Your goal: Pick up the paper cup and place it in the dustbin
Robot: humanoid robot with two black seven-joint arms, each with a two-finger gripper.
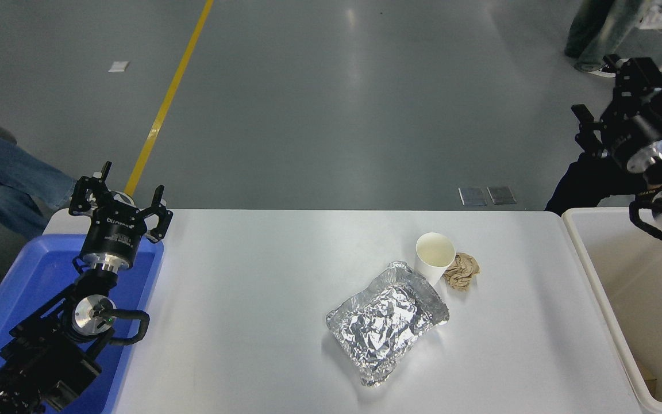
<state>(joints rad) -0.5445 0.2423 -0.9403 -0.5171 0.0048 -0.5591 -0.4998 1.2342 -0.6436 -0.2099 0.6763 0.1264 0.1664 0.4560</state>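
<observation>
Paper cup (435, 256), smooth white and tapered, stands upright touching crinkled foil tray (387, 319) and crumpled brown paper ball (461, 271); right tool (605, 99) spread wide, empty.

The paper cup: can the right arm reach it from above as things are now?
Probably yes. The paper cup stands upright with nothing over its mouth. The foil tray and brown paper ball crowd its sides, so the raised right end effector should descend from above.
</observation>
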